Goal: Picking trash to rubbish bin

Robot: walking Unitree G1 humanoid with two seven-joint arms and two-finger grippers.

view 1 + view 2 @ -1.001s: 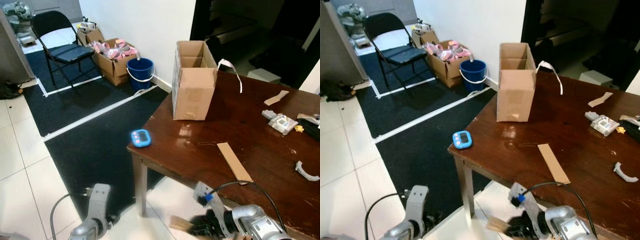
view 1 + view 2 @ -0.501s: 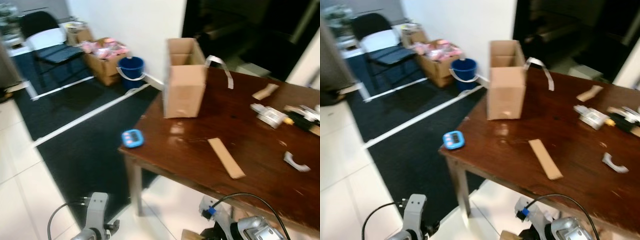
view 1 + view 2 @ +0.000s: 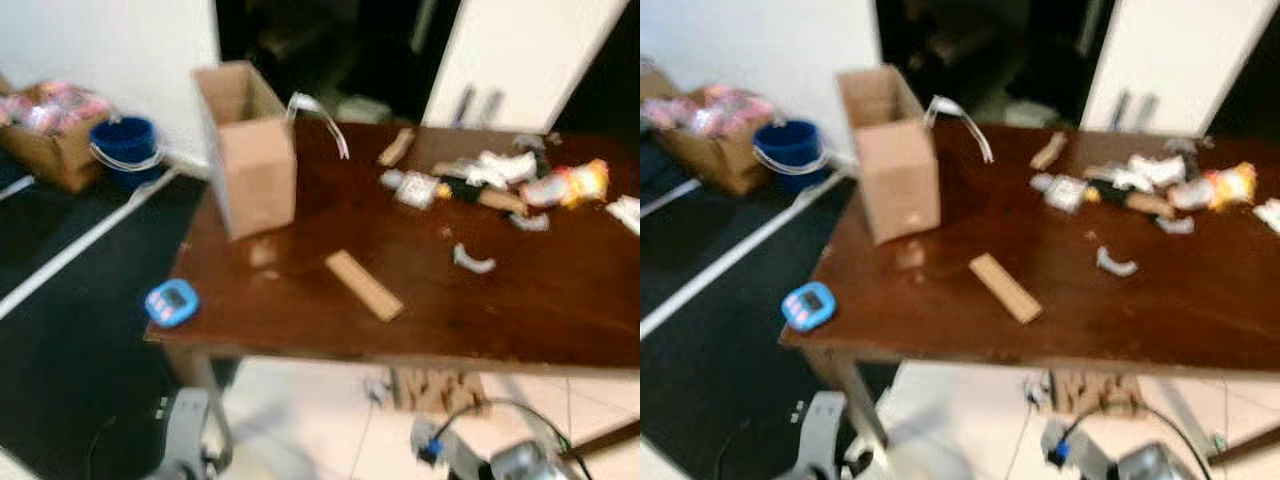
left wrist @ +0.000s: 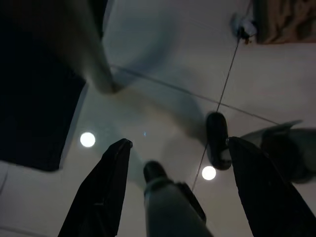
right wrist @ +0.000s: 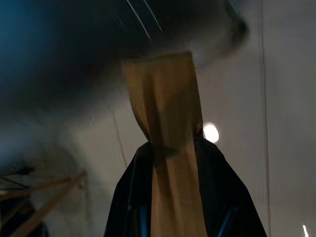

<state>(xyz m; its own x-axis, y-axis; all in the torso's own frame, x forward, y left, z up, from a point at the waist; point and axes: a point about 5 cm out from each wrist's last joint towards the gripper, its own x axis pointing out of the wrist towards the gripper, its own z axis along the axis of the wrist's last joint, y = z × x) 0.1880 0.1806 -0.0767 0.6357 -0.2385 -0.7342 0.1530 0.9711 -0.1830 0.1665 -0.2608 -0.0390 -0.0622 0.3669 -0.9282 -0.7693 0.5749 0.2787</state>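
My right gripper (image 5: 170, 153) is shut on a tan cardboard strip (image 5: 165, 103), held low over the white floor tiles. In the left wrist view my left gripper (image 4: 178, 142) is open and empty above the floor, near a table leg (image 4: 86, 54). Both arms hang below the table's front edge, the left arm (image 3: 185, 440) and the right arm (image 3: 505, 462). On the brown table (image 3: 560, 300) lie another cardboard strip (image 3: 363, 285), a small grey piece (image 3: 472, 262) and several wrappers and scraps (image 3: 500, 180). A blue bucket (image 3: 125, 150) stands by the wall.
An open cardboard box (image 3: 250, 150) stands on the table's left end, and a blue timer (image 3: 172, 302) lies at the near left corner. A box of pink things (image 3: 45, 120) sits beside the bucket. Dark matting (image 3: 70, 300) covers the floor to the left. A cardboard piece (image 3: 435, 388) lies under the table.
The camera has swung right and the picture is blurred, so the table's right side with its scraps has come into view. My right gripper still holds the strip, low down.
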